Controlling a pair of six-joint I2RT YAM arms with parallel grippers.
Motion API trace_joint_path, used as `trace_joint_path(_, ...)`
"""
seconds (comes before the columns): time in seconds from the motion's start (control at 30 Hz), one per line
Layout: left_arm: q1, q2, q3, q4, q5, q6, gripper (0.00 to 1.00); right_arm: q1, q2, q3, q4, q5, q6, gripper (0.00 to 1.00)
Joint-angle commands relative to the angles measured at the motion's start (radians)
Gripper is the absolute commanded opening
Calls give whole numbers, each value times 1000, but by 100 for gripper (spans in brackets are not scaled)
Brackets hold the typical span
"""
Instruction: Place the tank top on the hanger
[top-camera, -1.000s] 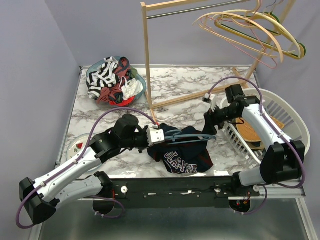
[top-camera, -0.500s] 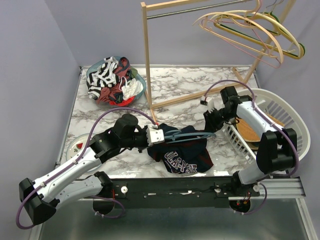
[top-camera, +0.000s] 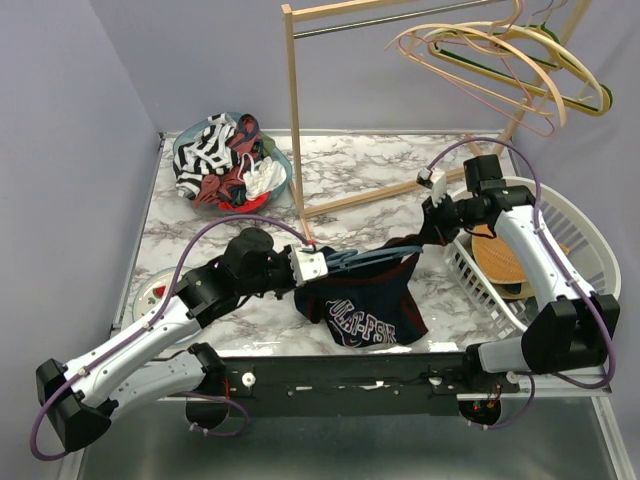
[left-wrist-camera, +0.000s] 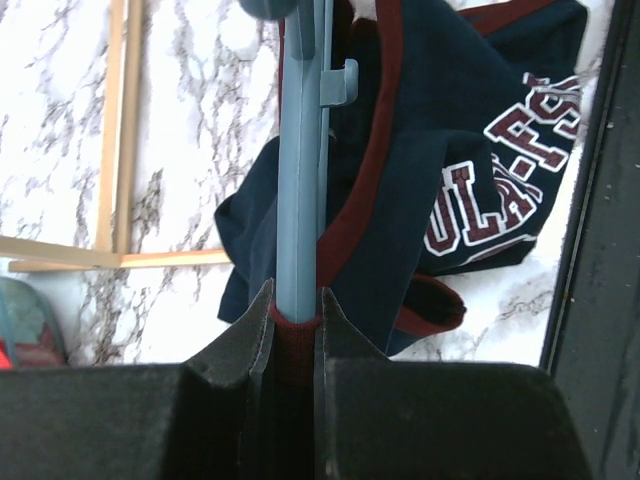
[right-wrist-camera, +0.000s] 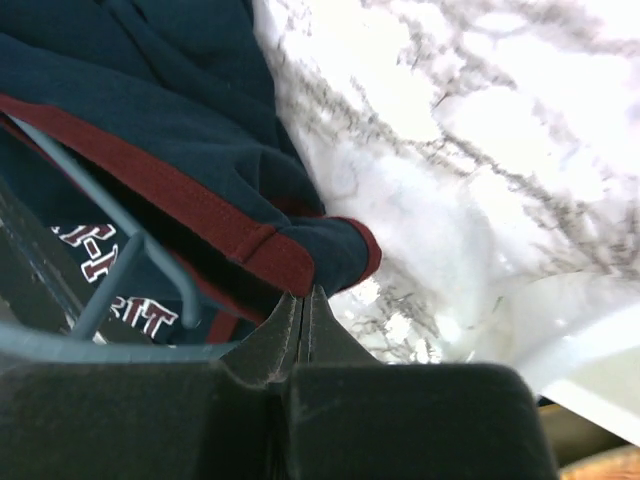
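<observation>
The tank top (top-camera: 372, 308), dark navy with maroon trim and white lettering, hangs stretched between my two grippers above the table's front edge. My left gripper (top-camera: 318, 266) is shut on the grey-blue hanger (top-camera: 356, 261), which runs to the right through the garment. In the left wrist view the hanger (left-wrist-camera: 300, 180) passes between the left gripper (left-wrist-camera: 297, 312) jaws along with a strip of maroon trim, and the tank top (left-wrist-camera: 460, 130) drapes on its right. My right gripper (top-camera: 426, 238) is shut on the tank top's upper right edge. Its wrist view shows the right gripper (right-wrist-camera: 304, 298) pinching the trimmed hem of the tank top (right-wrist-camera: 150, 110), with the hanger (right-wrist-camera: 130, 262) beneath.
A bowl (top-camera: 283, 172) of striped and red clothes sits at the back left. A wooden rack (top-camera: 296, 120) stands mid-table and carries beige, pink and green hangers (top-camera: 500, 55). A white laundry basket (top-camera: 575, 222) is on the right, under the right arm. A small plate (top-camera: 152, 296) lies at the left.
My right gripper shut on the tank top's edge and drew it up and to the right, lifting and stretching the fabric. The left gripper kept hold of the hanger nearly in place.
</observation>
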Motion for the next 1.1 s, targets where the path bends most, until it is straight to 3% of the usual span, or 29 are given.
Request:
trace_joint_path(0.0, 0, -2, 20, 40, -98, -9, 0, -20, -41, 50, -37, -31, 4, 0)
trace_joint_path(0.23, 0, 15, 47, 46, -115, -29, 0, -35, -64, 46, -39, -2, -1, 0)
trace_joint_path(0.5, 2, -82, 20, 98, -94, -43, 0, -78, -47, 43, -31, -5, -2, 1)
trace_joint_path(1.07, 3, -31, 17, 50, -65, -28, 0, -106, -76, 113, -60, -25, 16, 0)
